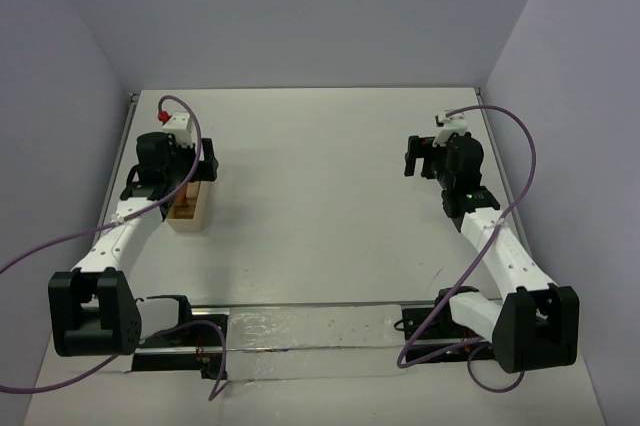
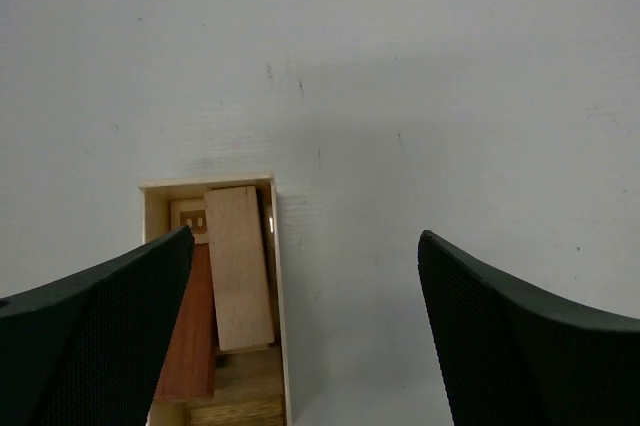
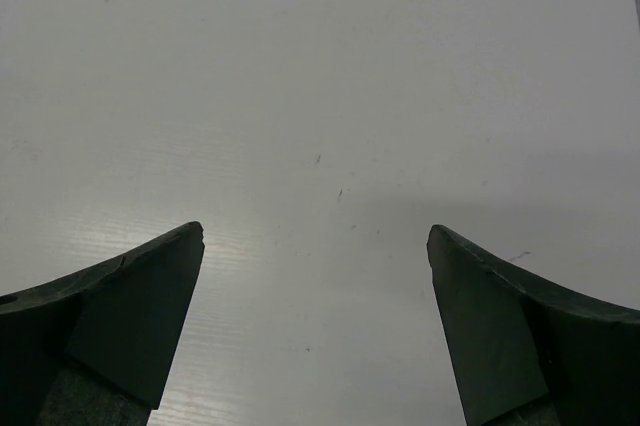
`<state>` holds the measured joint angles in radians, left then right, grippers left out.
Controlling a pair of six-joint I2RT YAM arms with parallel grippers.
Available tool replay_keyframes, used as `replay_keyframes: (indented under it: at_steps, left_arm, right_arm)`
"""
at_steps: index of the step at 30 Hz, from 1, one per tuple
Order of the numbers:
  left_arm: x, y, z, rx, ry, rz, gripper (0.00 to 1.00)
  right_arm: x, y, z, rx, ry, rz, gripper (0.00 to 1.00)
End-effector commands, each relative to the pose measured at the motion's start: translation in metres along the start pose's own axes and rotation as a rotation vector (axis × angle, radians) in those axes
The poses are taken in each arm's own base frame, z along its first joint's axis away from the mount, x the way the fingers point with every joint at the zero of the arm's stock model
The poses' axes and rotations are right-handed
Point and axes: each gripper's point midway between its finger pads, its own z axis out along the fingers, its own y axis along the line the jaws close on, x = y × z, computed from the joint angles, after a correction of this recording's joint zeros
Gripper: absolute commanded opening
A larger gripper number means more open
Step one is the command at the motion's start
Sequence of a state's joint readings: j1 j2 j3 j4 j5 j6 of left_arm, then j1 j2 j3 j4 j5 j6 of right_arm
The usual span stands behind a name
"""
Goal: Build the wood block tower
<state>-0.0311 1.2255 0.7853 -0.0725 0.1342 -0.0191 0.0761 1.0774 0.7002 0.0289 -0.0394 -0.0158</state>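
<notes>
Wood blocks (image 2: 240, 266), short rectangular bricks of light tan and reddish-brown timber, are observed lying inside a pale wooden box (image 2: 281, 296) on the white table (image 1: 320, 196), at its left side. The left gripper (image 2: 305, 236) is held above the box, jaws spread wide, nothing gripped; the blocks are partly hidden behind one finger. The right gripper (image 3: 315, 229) is likewise wide open and empty, well apart from the box

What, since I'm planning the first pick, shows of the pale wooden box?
The pale wooden box is small, rectangular and open-topped, with thin light walls. It rests on the white table at its left side, partly hidden under the left arm. Inside lie wood blocks, a tan one beside a reddish-brown one. The open left gripper hangs above it; whether they touch cannot be told.
</notes>
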Motion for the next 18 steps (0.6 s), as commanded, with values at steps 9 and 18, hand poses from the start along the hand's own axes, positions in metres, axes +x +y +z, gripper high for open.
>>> replay_keyframes:
  at_steps: [9, 18]
  left_arm:
    - [-0.047, 0.012, -0.010, -0.082, -0.087, -0.023, 0.99]
    - [-0.026, 0.045, -0.010, -0.256, 0.006, -0.051, 0.92]
  right_arm:
    - [-0.020, -0.004, 0.001, 0.027, -0.044, 0.014, 1.00]
    - [-0.018, -0.005, 0.002, 0.033, -0.035, 0.008, 1.00]
